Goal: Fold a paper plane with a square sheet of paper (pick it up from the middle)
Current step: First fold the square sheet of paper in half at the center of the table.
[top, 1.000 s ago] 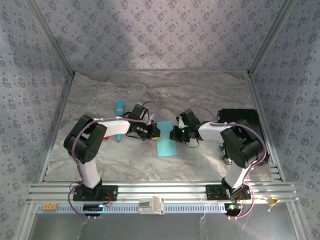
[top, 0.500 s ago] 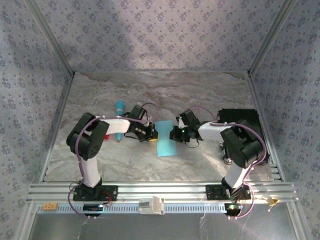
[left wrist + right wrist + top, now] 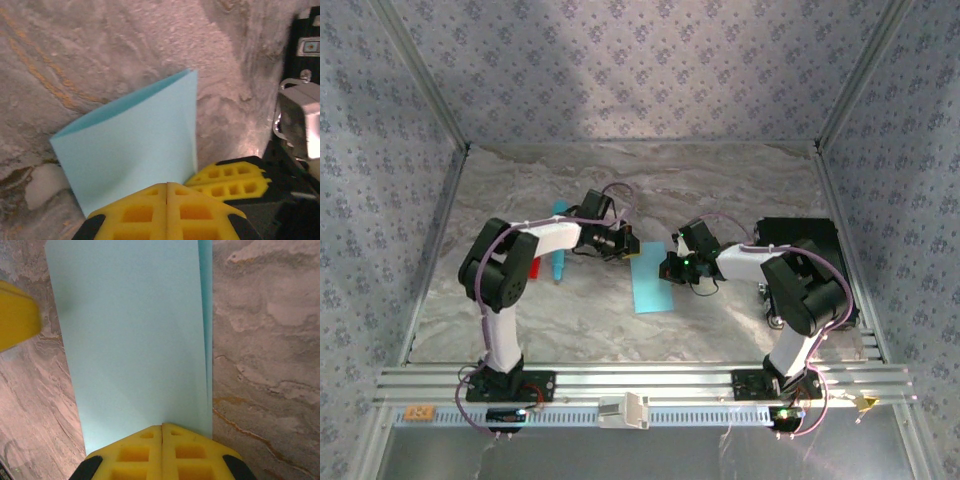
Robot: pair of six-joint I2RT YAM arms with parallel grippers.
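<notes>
1. Although both arms reach across its middle, the table [image 3: 740,190] reads clearly as grey marbled stone.
2. Black box [image 3: 798,232]: on the table's right side, its near part hidden behind the right arm [image 3: 800,290]. What it is cannot be made out.
3. Paper [image 3: 652,285]: at the table's centre between the two grippers, folded into a long rectangle. The long axis runs from the arms' side toward the far wall, and both ends are square. In the right wrist view a second layer's edge peeks out along one long side.
4. Turquoise stick [image 3: 557,268]: left of the paper and apart from it, roughly parallel. Its middle is hidden under the left arm [image 3: 548,238].
5. Left gripper [image 3: 167,192]: at the paper's far left corner, yellow fingers pressed together. Whether paper sits between them cannot be told.
6. Right gripper [image 3: 162,432]: at the paper's right long edge, fingers pressed together. The sheet's edge runs in under them, hiding any pinch.
</notes>
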